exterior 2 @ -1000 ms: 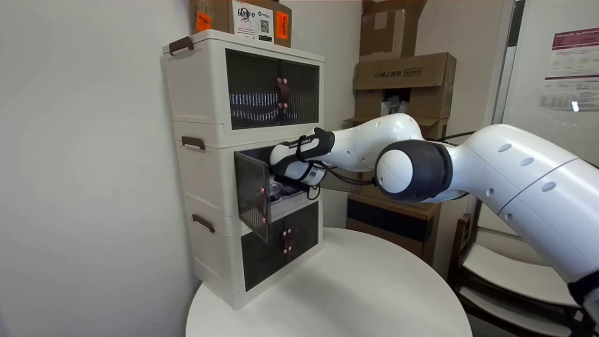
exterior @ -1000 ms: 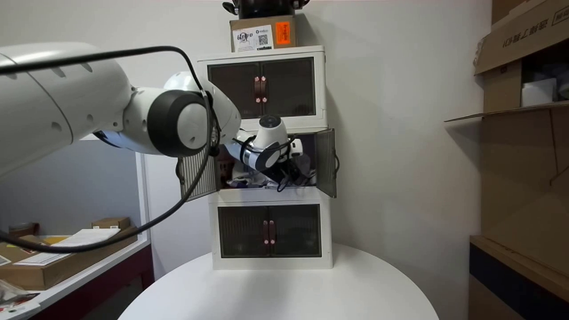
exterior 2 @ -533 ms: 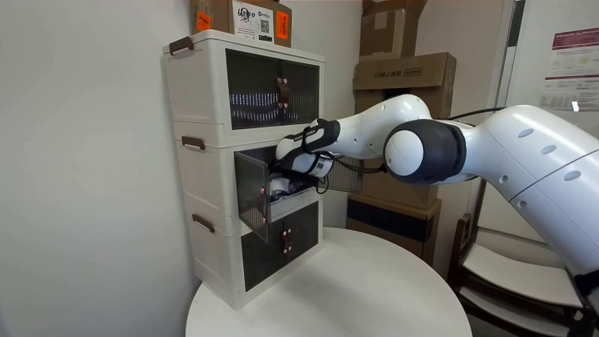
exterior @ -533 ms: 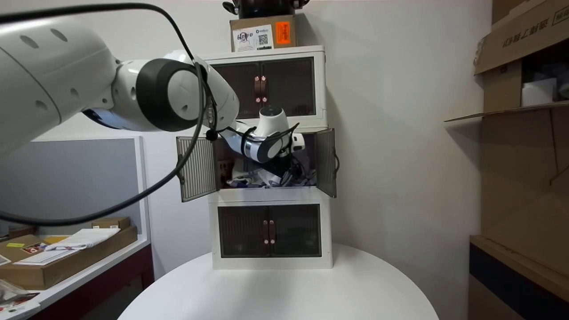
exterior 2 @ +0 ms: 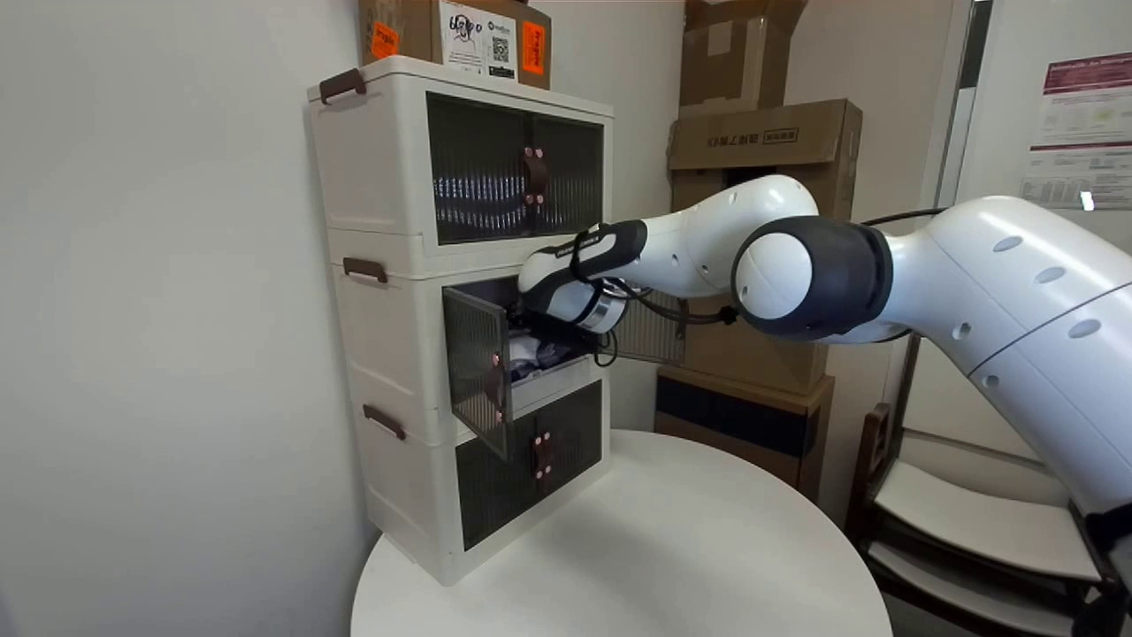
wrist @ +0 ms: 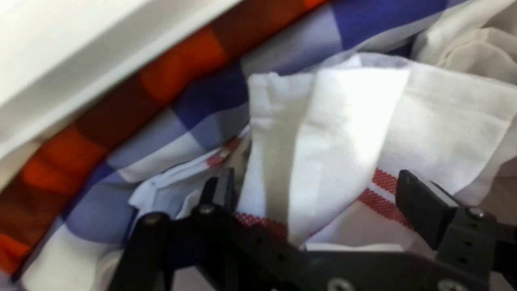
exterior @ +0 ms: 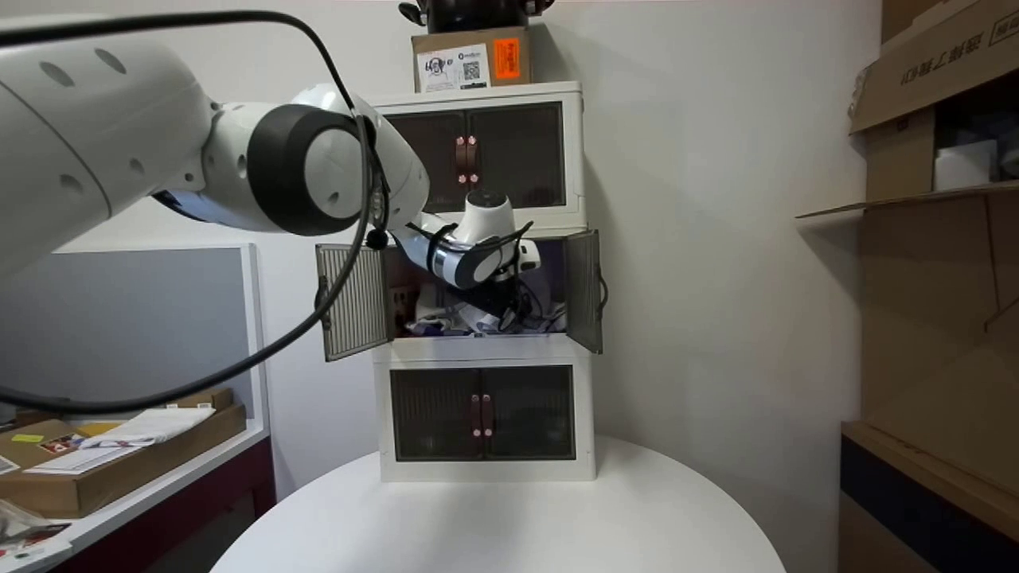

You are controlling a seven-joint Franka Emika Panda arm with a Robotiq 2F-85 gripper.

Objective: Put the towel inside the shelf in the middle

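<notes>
Where doors (exterior: pixel 585 294) stand wide, the tool (wrist: pixel 322 196) gapes within the middle shelf (exterior: pixel 446 348), edges of white towel (wrist: pixel 339 149) between its fingers (wrist: pixel 422 210).

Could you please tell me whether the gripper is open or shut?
The gripper is open: in the wrist view, its fingers stand apart, with white towel showing between.

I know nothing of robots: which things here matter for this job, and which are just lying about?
Part of the job:
white towel with red stripes, probably the one meant
gripper, open
middle shelf, standing open

Just lying about:
black pot, partly out of frame
labelled cardboard box under it
stacked brown boxes
chair
</notes>
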